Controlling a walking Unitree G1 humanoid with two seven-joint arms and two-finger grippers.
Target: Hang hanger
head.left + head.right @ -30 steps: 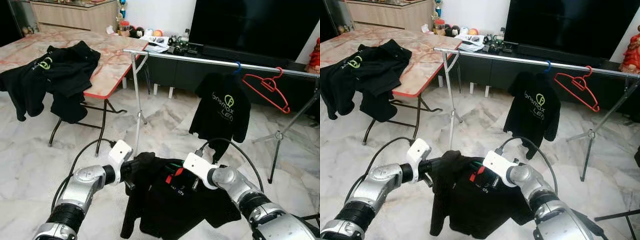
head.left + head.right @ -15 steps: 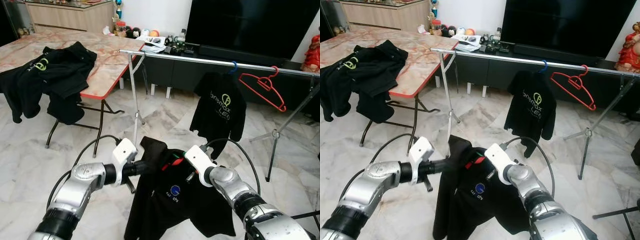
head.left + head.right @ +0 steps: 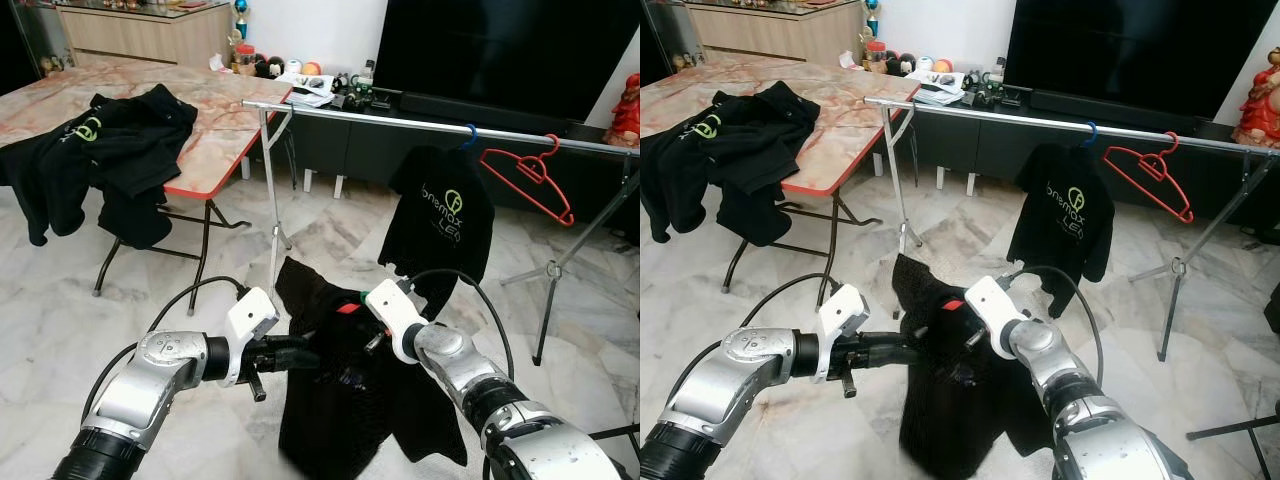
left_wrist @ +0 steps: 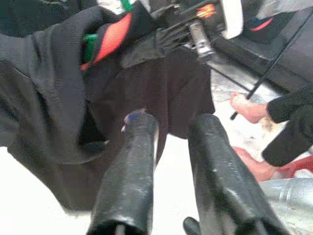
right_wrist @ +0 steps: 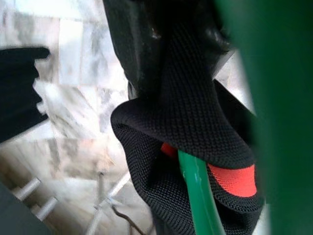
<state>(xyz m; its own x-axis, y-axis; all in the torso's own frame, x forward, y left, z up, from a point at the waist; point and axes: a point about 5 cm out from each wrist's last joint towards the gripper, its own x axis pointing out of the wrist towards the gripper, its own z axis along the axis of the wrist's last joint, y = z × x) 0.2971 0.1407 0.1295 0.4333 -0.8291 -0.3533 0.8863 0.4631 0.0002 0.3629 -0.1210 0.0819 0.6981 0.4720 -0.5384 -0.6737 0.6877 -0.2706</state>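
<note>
marble floor (image 3: pixel 60 320) under it all, the right gripper (image 3: pixel 372 343) clamps the green hanger (image 5: pixel 198 196) inside the black shirt (image 3: pixel 345 400), left gripper (image 4: pixel 168 161) released beside it, so the shirt could slide off short of the rail (image 3: pixel 400 118).

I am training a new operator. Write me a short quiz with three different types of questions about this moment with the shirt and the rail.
1. True or false: the red hanger on the rail is empty.
2. Multiple choice: which hanger carries the shirt held in front of the robot? A) blue B) green C) white
3. Fill in: the left end effector has its fingers ____, not clamped on the cloth.

Key: 1 true. 2 B, the green hanger passes through the collar near the right end effector. 3 open, or apart.
</note>
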